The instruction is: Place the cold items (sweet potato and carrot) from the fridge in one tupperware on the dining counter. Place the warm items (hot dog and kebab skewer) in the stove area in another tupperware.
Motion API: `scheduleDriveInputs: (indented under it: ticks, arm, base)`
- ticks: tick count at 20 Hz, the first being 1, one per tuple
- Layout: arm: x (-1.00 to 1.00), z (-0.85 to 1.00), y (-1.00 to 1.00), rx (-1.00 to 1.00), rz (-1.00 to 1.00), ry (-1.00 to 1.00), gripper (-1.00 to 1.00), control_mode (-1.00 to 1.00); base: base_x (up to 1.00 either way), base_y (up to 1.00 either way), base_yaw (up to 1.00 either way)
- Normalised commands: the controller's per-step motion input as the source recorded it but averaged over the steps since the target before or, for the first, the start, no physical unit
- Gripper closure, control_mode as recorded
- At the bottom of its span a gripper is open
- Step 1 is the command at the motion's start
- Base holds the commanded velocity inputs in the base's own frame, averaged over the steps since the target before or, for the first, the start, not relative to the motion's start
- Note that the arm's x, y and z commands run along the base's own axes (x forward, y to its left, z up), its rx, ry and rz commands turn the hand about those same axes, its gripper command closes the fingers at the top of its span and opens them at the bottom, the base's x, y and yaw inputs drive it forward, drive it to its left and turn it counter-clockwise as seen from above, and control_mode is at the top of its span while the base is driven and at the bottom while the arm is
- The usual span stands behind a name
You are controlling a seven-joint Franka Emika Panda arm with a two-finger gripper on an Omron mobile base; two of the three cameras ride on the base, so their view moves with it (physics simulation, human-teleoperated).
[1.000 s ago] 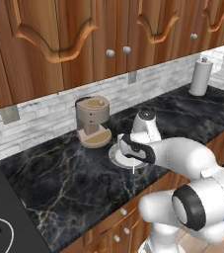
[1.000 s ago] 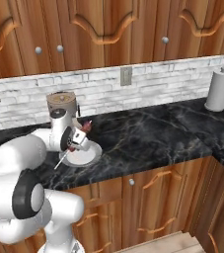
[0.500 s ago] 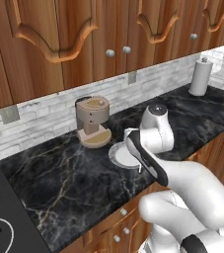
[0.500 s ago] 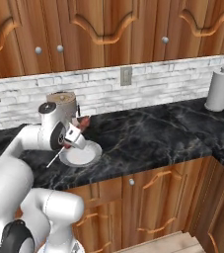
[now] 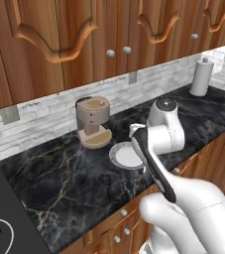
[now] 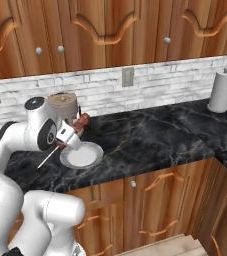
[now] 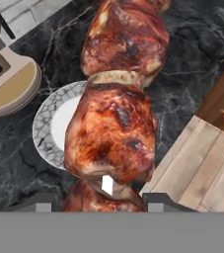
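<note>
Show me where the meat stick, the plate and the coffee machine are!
kebab skewer (image 7: 116,133): hand view, on the big lower meat chunk.
plate (image 5: 121,155): left base view, on its white middle.
coffee machine (image 5: 92,116): left base view, on the front of its brown body.

Kebab skewer (image 7: 116,118): browned meat chunks on thin stick, held tilted in air above counter.
</note>
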Motion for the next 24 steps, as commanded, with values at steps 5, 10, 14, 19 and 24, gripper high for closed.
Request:
scheduleDriveInputs:
  ticks: [5, 10, 14, 19, 24]
  arm:
    - [-0.47, 0.31, -0.04, 0.01, -0.07, -0.05, 1.00, -1.00]
    - [-0.38, 0.14, -0.03, 0.00, -0.04, -0.05, 1.00, 1.00]
    - [0.00, 0.00, 0.00, 0.00, 0.00, 0.00, 1.00, 1.00]
    - [0.00, 0.00, 0.00, 0.00, 0.00, 0.00, 1.00, 1.00]
    - [0.00, 0.00, 0.00, 0.00, 0.00, 0.00, 1.00, 1.00]
  base:
    - [0.00, 0.00, 0.00]
    - [-0.15, 0.00, 0.00]
    - [-0.84, 0.00, -0.01]
    - [-0.77, 0.00, -0.22]
    - [-0.49, 0.10, -0.59]
